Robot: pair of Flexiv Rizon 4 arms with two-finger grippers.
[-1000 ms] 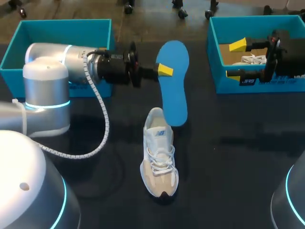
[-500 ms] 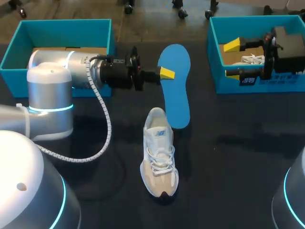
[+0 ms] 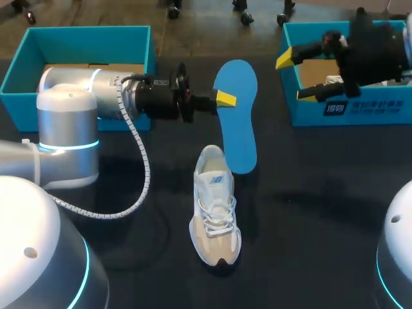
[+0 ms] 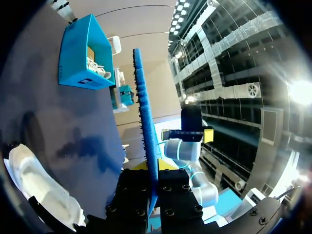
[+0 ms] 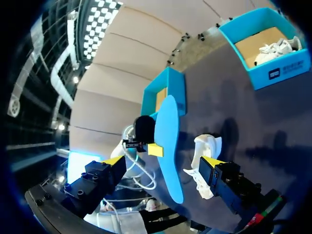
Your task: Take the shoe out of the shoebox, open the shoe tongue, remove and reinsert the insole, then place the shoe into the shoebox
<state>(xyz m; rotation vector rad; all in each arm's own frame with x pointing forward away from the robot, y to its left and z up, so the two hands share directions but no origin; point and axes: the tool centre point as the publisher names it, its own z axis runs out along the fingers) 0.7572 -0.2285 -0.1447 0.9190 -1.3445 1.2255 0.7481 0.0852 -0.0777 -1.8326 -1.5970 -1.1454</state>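
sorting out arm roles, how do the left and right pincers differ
The left pincer is shut on the blue insole; the right pincer is open, empty. The left pincer is mid-table near the shoe; the right pincer is at the right box's corner. Both have yellow tips.

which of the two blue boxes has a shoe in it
The box on my right side: a white shoe lies inside it. The left box shows only brown cardboard, though my left arm hides part of its floor.
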